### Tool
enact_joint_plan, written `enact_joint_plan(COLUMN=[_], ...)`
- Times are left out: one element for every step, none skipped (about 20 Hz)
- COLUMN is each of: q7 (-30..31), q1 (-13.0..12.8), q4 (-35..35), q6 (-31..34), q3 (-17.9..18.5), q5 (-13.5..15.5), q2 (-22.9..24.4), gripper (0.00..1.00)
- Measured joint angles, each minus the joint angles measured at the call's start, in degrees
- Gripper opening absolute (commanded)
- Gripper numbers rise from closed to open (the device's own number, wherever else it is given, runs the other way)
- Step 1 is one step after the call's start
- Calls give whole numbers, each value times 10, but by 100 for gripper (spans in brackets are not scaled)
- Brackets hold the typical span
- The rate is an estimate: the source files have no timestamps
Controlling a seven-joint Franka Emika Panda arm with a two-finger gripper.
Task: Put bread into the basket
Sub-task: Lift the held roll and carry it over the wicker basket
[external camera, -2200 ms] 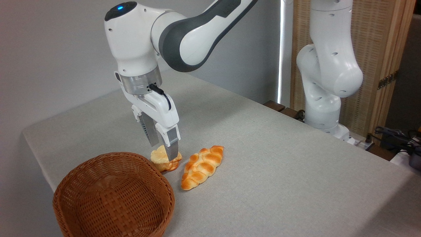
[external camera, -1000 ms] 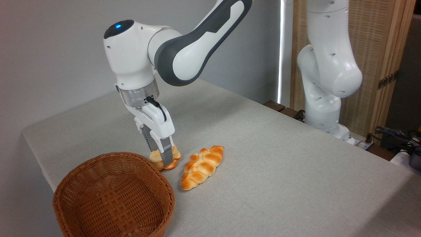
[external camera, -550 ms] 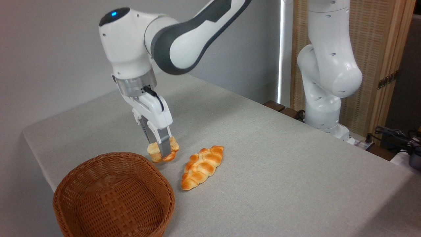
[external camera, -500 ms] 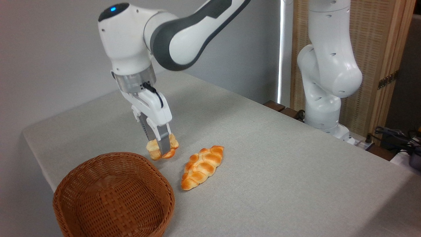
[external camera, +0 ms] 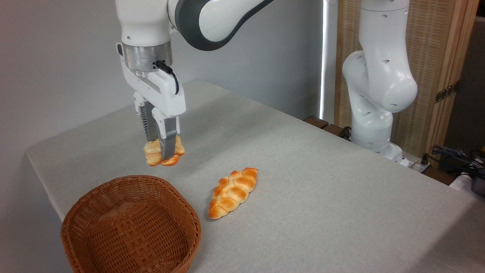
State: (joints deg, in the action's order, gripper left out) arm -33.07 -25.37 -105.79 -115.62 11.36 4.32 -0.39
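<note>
While the bun [external camera: 163, 153] hangs clear of the table [external camera: 303, 182], its shape reads plainly: small, roundish, lumpy pale-yellow top, smoother orange-brown base, a cream-puff look. It sits squeezed between the two fingers [external camera: 168, 142] of the gripper [external camera: 161, 151], which point straight down. The near finger is flat grey metal and crosses the bun's middle; the far finger is ribbed and dark, partly hidden behind it. Jaws narrowed to the bun's width and clamped on it, so bun bulges out on either side of the near finger. No contact between bun and table; a soft shadow lies on the cloth below.

Gripper body: white glossy plastic, boxy, under a brushed metal wrist ring with a thin black cable looping off it. Arm [external camera: 212, 19] above is smooth white shell with dark grey joint bands.

Basket [external camera: 130, 223]: round, bowl-shaped, woven wicker, reddish-brown, thick rolled rim, open weave visible on inner wall. It stands at the table's near left corner, interior holding nothing. Bun is held above the table just beyond the basket's far rim, not over the opening.

Loaf [external camera: 233, 192]: elongated, braided, glossy golden-orange with paler seams, tapered ends. Lies flat on the table to the right of the basket, apart from it and from the bun.

Table covered in light grey fabric, fine matte weave, edge draped. Grey plain wall behind; woven screen [external camera: 435, 57] in a wood frame at right.
</note>
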Motion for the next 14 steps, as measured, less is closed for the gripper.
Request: enact_joint_plan(q7=[0, 0, 0, 0, 0, 0, 0, 0, 0, 2, 8, 15, 20, 22], q1=[0, 0, 0, 1, 2, 3, 4, 4, 4, 5, 5, 5, 5, 5], q4=[0, 0, 0, 0, -1, -1, -2, -2, -2, -2, -2, -2, -2, -2], q6=[-19, -35, -52, -69, -85, -96, -105, -115, -126, -137, -146, -151, -153, -154], q3=[1, 2, 3, 4, 4, 4, 4, 5, 5, 5, 5, 5, 5, 5], q5=[0, 0, 0, 0, 0, 0, 0, 0, 0, 0, 0, 0, 0, 0], q2=[-1, -2, -3, -4, -6, -9, -13, -19, -24, -30, -35, -41, -45, -50], gripper=[66, 67, 67, 67, 68, 71, 75, 78, 85, 97, 100, 100, 100, 100])
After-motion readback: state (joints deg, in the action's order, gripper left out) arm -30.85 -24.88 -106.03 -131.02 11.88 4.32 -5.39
